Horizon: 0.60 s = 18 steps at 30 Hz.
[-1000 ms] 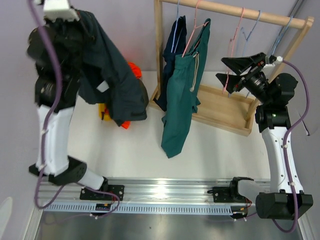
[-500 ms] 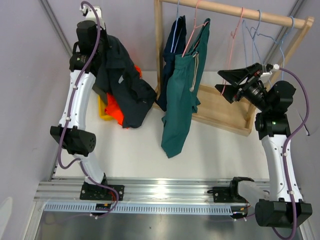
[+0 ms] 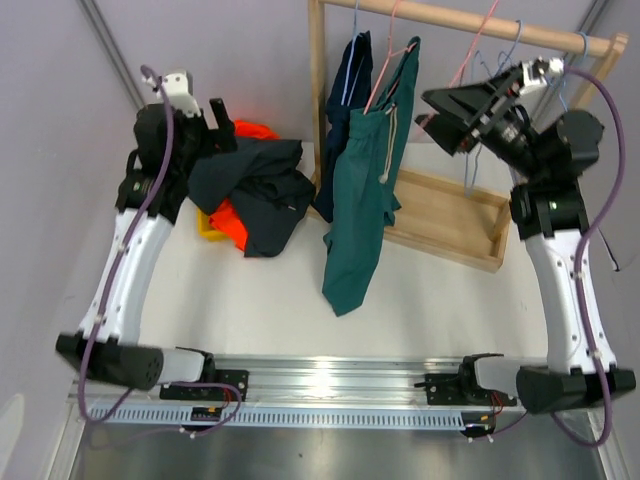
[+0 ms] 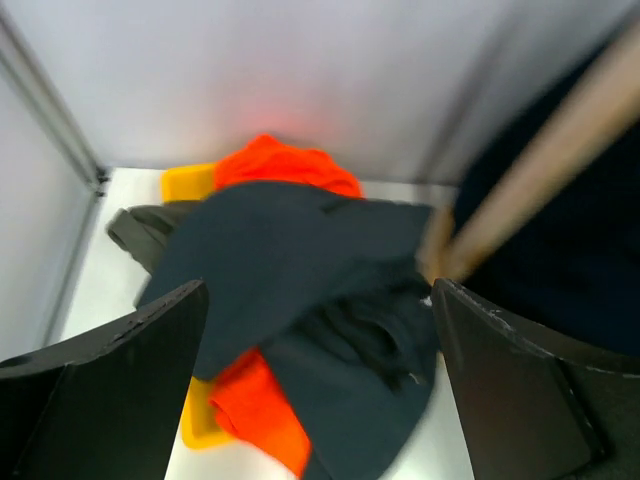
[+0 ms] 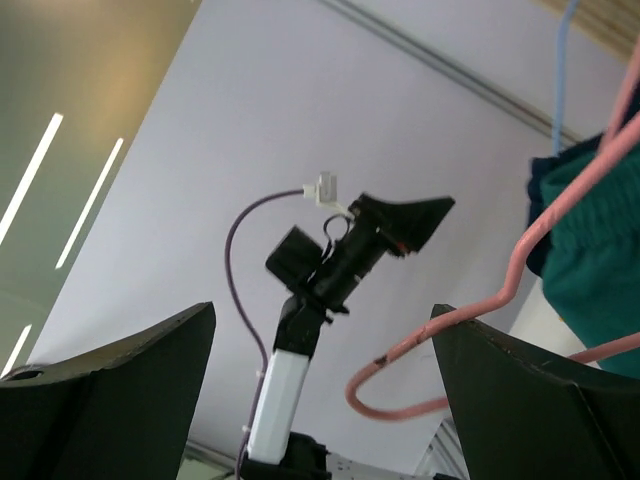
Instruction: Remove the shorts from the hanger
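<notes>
Lying heaped below the wide-spread, empty left fingers, the dark shorts overlap an orange pair.

The dark cloth shorts on the pile look soft, matt and crumpled. So do the bright orange cloth shorts under them. The teal green cloth shorts hang smooth and matt. The pale wooden rack looks bare and dull. The silver metal rail shines.

— What's around?
— Pale lilac walls, a white worktop, a wooden clothes rack at the back.
— And the light?
— Bright strip lights overhead (right wrist view only).
</notes>
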Tool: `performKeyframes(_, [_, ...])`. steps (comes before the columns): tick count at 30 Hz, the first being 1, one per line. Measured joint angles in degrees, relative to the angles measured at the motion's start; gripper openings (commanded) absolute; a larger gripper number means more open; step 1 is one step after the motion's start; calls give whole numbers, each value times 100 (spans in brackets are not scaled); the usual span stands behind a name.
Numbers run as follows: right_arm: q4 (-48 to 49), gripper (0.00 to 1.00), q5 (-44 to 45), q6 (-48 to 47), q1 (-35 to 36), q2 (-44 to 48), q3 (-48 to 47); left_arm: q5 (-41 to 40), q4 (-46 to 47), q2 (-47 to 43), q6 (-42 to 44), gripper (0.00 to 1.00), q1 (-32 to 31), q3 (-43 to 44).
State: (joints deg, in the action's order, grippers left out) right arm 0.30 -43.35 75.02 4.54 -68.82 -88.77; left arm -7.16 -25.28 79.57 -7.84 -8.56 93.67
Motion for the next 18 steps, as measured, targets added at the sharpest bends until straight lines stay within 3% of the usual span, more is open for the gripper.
performKeyframes(5, [-131, 96, 195, -166, 461, -944, -778, 310, 223, -1716, -28, 99, -304, -999])
performKeyframes(9, [-1224, 97, 931, -837, 678, -1123, -859, 356, 321, -2514, -22, 99, -291, -1349])
performKeyframes(18, [-2990, 97, 2223, -2057, 330, -31, -507, 507, 323, -2771, -22, 99, -291, -1884])
